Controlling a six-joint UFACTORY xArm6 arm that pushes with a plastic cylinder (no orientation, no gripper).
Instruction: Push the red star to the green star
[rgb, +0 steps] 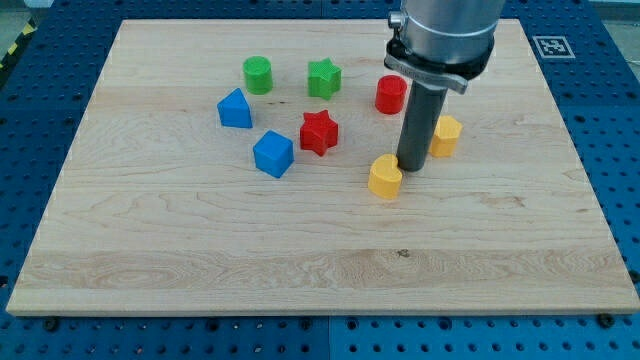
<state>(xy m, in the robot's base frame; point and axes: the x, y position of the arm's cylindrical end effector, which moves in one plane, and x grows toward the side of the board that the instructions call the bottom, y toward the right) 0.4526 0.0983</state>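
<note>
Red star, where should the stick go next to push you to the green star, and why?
Probably slide my tip toward the view's left and bottom, to below the red star. My tip sits right of it, beside a yellow block, while the green star lies straight above.

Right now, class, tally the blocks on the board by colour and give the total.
Green: 2, the green cylinder and green star.
Red: 2, the red star and red cylinder.
Blue: 2, the blue triangle block and blue cube.
Yellow: 2, the yellow heart and yellow hexagon.
Total: 8
</note>
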